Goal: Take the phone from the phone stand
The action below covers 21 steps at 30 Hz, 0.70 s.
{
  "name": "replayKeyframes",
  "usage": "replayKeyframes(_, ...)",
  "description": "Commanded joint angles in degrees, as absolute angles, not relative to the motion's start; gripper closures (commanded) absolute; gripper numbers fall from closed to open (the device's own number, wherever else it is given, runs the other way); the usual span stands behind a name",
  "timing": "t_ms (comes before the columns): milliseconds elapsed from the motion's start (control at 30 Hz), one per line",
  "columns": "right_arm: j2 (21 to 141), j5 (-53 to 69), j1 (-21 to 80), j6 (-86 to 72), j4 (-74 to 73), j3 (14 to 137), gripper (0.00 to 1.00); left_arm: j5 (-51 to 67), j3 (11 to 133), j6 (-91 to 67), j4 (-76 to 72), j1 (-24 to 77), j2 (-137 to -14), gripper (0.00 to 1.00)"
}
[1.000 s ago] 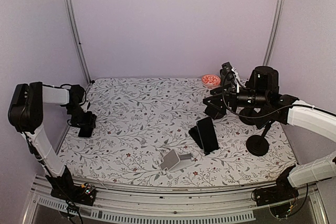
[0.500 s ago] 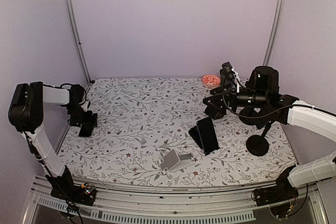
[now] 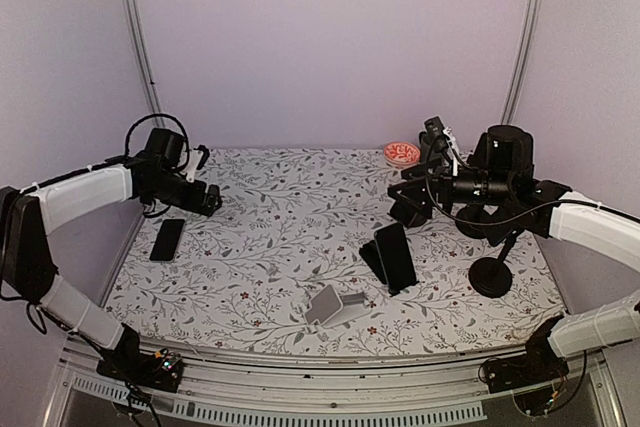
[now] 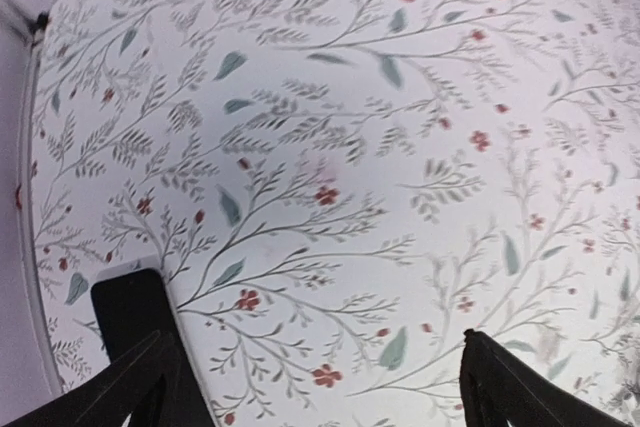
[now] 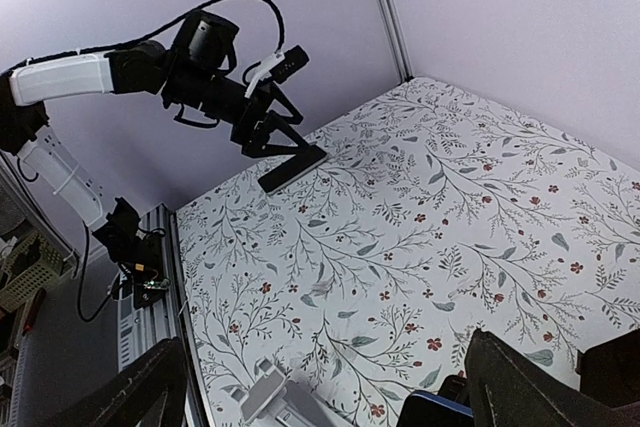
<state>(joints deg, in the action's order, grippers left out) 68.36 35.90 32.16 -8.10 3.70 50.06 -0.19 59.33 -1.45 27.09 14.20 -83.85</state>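
Note:
A black phone lies flat on the floral table at the left; it also shows in the right wrist view, and its end shows in the left wrist view. My left gripper is open and empty, raised above and to the right of it, with jaws wide apart. An empty grey phone stand sits near the front middle and shows in the right wrist view. A second dark phone leans upright on a black stand. My right gripper is open and empty behind it.
A small red dish stands at the back right. A black round-based post stands at the right, beside the upright phone. The table's left edge and rail run close to the flat phone.
My left gripper has let go of the flat phone and lifted up and to the right, away from it. The phone stays on the table. The right arm has barely moved.

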Motion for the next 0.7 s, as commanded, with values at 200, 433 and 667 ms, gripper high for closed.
replayKeyframes(200, 65.11, 34.34, 31.82, -8.32, 0.38, 51.54, 0.01, 2.13, 56.99, -1.82, 19.48, 38.26, -74.02, 0.01)
replayKeyframes(433, 64.16, 32.86, 31.87, -8.18, -1.36, 51.15, 0.01, 3.45, 52.20, -3.03, 11.77, 53.35, -75.83, 0.01)
replayKeyframes(667, 64.34, 32.91, 31.82, -8.14, -2.38, 50.96, 0.01, 4.55, 49.84, -5.65, 6.17, 62.19, -83.07, 0.01)
